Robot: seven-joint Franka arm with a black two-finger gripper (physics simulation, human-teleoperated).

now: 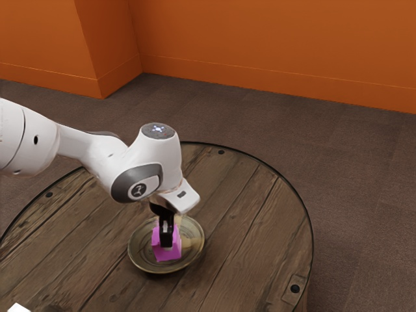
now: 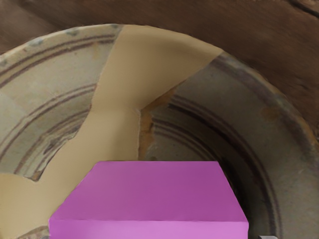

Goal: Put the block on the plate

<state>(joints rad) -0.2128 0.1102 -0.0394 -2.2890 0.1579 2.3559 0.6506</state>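
Pointing downward above the plate (image 1: 138,252), the black gripper (image 1: 166,245) is standing right at the magenta block (image 1: 167,254). Grip: unclear; the two views are not settling whether the tool is clasping the block or merely standing around it, so I cannot tell.

Block: lying within the plate's outline in both views, inward of the rim. Contact with the plate's floor: cannot tell. The wrist view is showing the block's flat upper face and one side, with the patched cream and grey-brown pottery spreading beyond it.

Why so, as I am reading it: the task is wanting the block on the plate, and being held to the inner part is likely keeping it off the sloping rim, where it could be tipping or sliding. The plate is lying on the round plank table (image 1: 253,208), which is giving it broad support.

Pose: the white arm (image 1: 81,146) is extending from the exterior view's left, its wrist bending over so that the hand is facing down, roughly upright above the dish.

Judgement: the job is appearing near its end. Next is calling for making sure of contact, then a gentle release and a straight lift; drifting sideways could be dragging the block or nudging the plate.
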